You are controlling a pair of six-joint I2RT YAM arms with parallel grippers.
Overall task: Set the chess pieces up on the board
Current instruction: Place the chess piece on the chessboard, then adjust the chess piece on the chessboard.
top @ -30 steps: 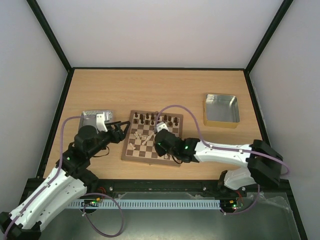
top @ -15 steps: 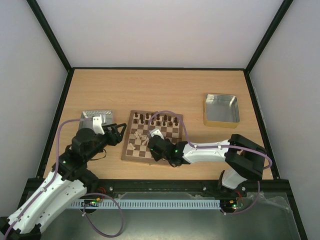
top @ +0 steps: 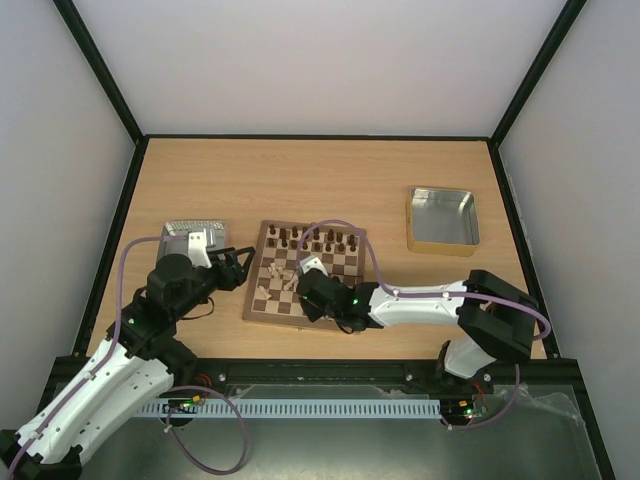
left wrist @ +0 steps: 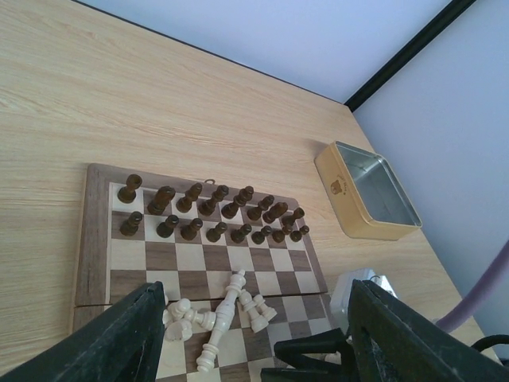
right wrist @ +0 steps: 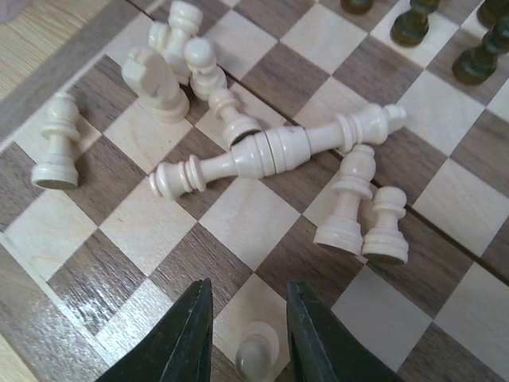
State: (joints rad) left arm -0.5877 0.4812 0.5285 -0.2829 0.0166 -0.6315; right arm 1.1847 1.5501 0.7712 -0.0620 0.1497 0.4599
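The board [top: 262, 305] lies mid-table, dark chessmen on its two far rows. Cream chess pieces [top: 280, 272] lie heaped on its left half. In the right wrist view a long cream piece [right wrist: 278, 151] lies flat, a knight [right wrist: 151, 79] and small pieces lie beyond it, and three pawns [right wrist: 56, 143] lie on their sides. My right gripper [right wrist: 248, 334] is open low over the near rows, with one upright cream pawn [right wrist: 258, 354] between its fingers, untouched on both sides. My left gripper [left wrist: 262, 350] is wide open and empty, above the board's left edge [top: 243, 268].
A shiny open tin [top: 443, 220] stands to the right of the board and shows in the left wrist view [left wrist: 366, 191]. A metal tray [top: 185, 232] sits by the left arm. The dark chessmen [top: 315, 240] stand close behind the cream heap.
My right gripper has moved slightly left over the board. In the last half second it barely moved. The left arm has shifted only slightly.
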